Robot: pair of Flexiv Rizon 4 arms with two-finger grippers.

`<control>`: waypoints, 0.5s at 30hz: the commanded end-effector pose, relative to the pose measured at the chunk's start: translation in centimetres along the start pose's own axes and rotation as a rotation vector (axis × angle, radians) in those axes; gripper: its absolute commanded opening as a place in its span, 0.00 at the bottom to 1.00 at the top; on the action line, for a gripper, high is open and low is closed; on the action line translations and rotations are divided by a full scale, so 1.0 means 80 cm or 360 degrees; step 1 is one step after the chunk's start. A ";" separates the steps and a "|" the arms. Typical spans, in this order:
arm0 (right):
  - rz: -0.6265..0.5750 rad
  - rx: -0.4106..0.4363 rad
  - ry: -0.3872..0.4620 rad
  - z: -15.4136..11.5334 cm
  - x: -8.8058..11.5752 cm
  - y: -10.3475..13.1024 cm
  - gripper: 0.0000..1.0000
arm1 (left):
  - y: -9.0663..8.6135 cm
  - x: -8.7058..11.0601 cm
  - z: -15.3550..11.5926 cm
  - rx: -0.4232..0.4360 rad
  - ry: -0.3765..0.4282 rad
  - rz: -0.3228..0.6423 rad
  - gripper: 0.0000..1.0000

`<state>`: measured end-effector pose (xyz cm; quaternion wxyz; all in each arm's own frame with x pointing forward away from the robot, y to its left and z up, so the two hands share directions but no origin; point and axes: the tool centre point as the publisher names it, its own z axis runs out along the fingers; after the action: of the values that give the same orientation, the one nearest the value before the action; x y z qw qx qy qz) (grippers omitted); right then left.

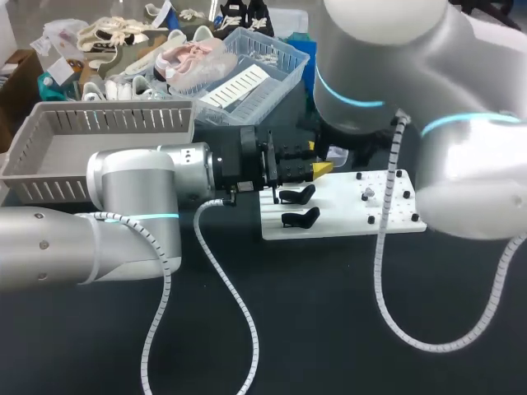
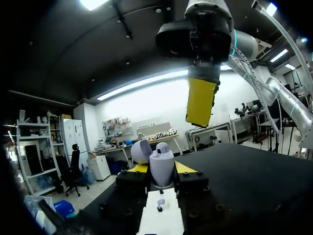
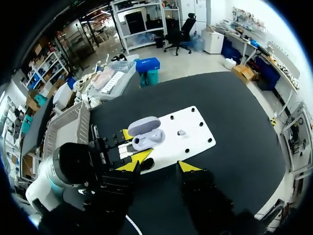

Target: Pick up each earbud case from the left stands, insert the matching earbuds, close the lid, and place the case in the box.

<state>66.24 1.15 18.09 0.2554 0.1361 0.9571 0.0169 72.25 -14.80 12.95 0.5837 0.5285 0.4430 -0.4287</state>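
Left tool (image 1: 319, 169): clenches on the case (image 2: 161, 170), one yellow tip pressing each side. Holds it upright just above the board (image 3: 196, 128), over the end of the board that carries the stands (image 1: 298, 195).

Case: pale, rounded, with lid (image 2: 141, 151) swung open and tilted back. Seats one white earbud (image 2: 162, 147) in the open top, as seen from the left wrist.

Right tool (image 3: 159, 166): released, yellow tips well apart with nothing between them. Hangs above the board, higher than the case and pointing down at it. Shows in the left wrist view as a single yellow finger just above the case, not touching it.

Board: white, flat, rectangular, lying on the dark counter (image 1: 329, 313). Carries two black stands side by side at one end and small dark pegs across the rest.

Loose earbud (image 3: 181, 132): lies on the board near its middle, apart from the case.

Box (image 1: 107, 121): grey, slotted walls, sits on the counter well apart from the board, beyond its stand end.
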 end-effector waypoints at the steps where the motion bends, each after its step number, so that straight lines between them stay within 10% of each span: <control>1: -0.0169 -0.0036 -0.0118 -0.021 0.030 -0.040 0.44 | -0.001 0.000 0.000 -0.0006 0.0000 0.0002 0.00; 8: -0.0299 -0.0013 -0.0078 -0.006 0.047 -0.090 0.62 | -0.001 0.000 0.000 -0.0006 0.0000 0.0002 0.00; 15: -0.0249 -0.0082 0.0003 0.050 0.042 -0.119 0.57 | -0.001 0.000 0.000 -0.0006 0.0000 0.0002 0.00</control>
<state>61.71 -6.28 13.81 0.2533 0.0620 0.9653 -0.0166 72.25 -14.80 12.96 0.5837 0.5285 0.4430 -0.4286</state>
